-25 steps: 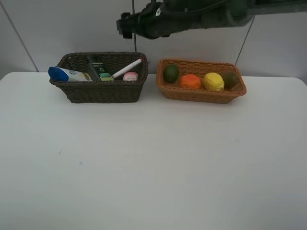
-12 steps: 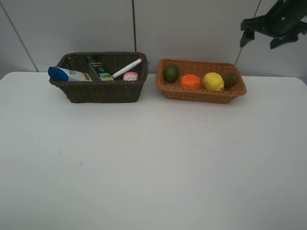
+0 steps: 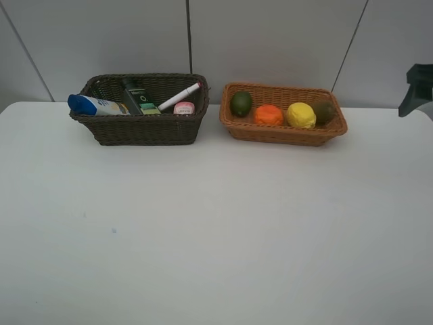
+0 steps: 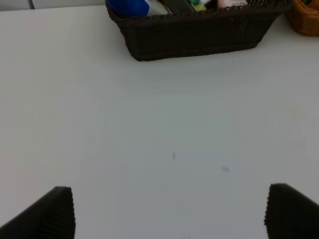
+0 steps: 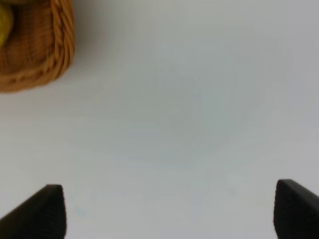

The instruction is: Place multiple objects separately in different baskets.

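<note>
The dark brown basket point(image 3: 139, 130) holds the blue-capped white bottle point(image 3: 91, 105), the black-green pump bottle point(image 3: 138, 94), the small pink bottle point(image 3: 184, 107) and the white red-tipped marker point(image 3: 180, 96). The light orange-tan basket point(image 3: 284, 135) holds the lime point(image 3: 241, 103), orange point(image 3: 268, 115), lemon point(image 3: 301, 115) and kiwi point(image 3: 325, 112). My left gripper point(image 4: 172, 214) is open and empty over bare table in front of the dark basket point(image 4: 194, 37). My right gripper point(image 5: 169, 211) is open and empty beside the tan basket's corner point(image 5: 40, 50).
The white table point(image 3: 216, 230) spreads wide in front of both baskets. A dark part of my right arm point(image 3: 419, 84) shows at the right edge of the high view. A grey panelled wall point(image 3: 270, 40) stands close behind the baskets.
My right arm has swung from above the baskets to the right and down, to the right edge of the high view. The baskets and their contents have not moved.
</note>
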Controlling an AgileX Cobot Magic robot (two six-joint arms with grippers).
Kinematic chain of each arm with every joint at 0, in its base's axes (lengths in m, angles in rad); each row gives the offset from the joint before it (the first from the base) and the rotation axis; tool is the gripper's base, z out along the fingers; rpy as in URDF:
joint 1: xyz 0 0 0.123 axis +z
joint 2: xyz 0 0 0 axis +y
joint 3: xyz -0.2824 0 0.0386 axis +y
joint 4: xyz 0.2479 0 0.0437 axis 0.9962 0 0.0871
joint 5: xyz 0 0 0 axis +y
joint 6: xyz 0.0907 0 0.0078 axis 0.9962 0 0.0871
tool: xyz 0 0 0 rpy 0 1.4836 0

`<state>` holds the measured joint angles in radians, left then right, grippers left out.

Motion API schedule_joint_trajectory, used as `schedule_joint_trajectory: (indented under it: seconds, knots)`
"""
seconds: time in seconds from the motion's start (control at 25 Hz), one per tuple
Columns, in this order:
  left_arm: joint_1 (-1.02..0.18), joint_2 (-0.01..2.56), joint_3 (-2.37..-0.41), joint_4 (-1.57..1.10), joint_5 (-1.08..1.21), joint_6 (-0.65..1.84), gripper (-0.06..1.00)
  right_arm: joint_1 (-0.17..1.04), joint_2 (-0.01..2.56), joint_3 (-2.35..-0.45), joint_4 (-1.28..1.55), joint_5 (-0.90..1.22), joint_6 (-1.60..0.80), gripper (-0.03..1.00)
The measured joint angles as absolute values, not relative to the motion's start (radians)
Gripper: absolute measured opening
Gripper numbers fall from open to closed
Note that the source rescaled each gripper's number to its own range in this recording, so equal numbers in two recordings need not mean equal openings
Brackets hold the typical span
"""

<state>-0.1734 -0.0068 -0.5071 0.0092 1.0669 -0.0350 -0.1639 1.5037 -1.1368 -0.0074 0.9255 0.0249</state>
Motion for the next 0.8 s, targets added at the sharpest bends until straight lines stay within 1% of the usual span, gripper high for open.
schedule_joint_trajectory:
  seconds: [0.2, 0.4, 0.56, 0.8]
  knots:
    - [-0.173, -0.007, -0.507, 0.009, 1.067, -0.035, 1.00, -0.164, 1.173, -0.891, -0.007, 0.978, 0.017, 0.98]
    - [-0.173, -0.007, -0.507, 0.009, 1.067, -0.035, 1.00, -0.141, 0.834, -0.714, 0.000, 1.014, 0.010, 0.98]
    - [-0.173, -0.007, -0.507, 0.009, 1.067, -0.035, 1.00, -0.103, 0.571, -0.643, 0.012, 1.025, 0.008, 0.98]
    - [-0.173, -0.007, -0.507, 0.009, 1.067, -0.035, 1.00, -0.097, 0.277, -0.627, 0.012, 1.037, 0.000, 0.98]
